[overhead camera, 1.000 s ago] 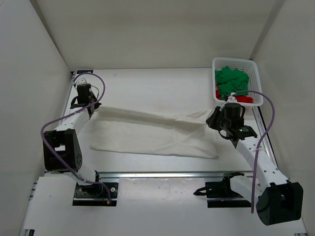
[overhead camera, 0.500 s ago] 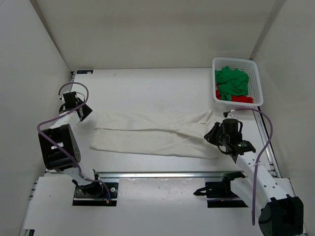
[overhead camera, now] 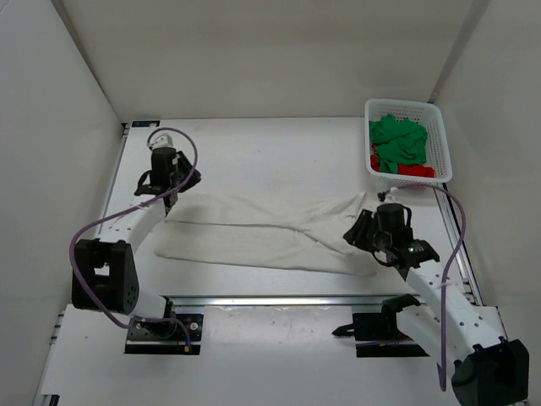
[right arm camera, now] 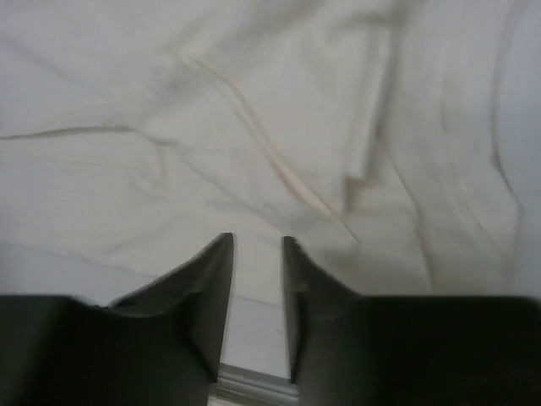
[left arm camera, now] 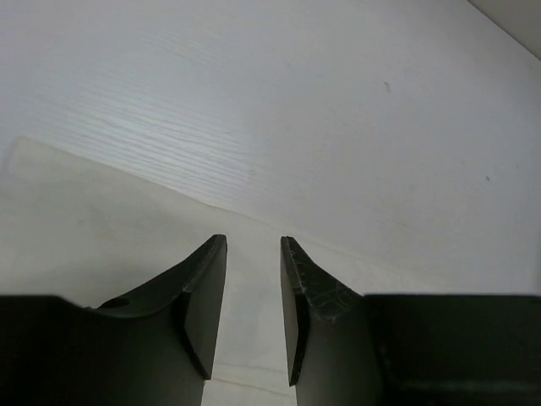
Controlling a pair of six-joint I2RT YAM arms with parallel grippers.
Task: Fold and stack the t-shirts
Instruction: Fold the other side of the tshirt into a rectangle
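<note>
Left fingers [left arm camera: 203,296]: standing narrowly apart, gripping nothing, hovering over the far-left corner they were pinching a second ago. White t-shirt [overhead camera: 262,233], one: no longer hanging stretched between the arms, now lying folded across the surface [overhead camera: 254,152]. Right fingers [right arm camera: 211,296]: likewise parting narrowly, empty, over rumpled cloth; only the wrist views are showing these gaps. Basket [overhead camera: 439,135], one, far right: holding one green t-shirt [overhead camera: 397,139] and one red t-shirt [overhead camera: 416,172].

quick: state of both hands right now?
Left hand: open, empty, at the edge of the white t-shirt.
Right hand: open, empty, above the white t-shirt.
</note>
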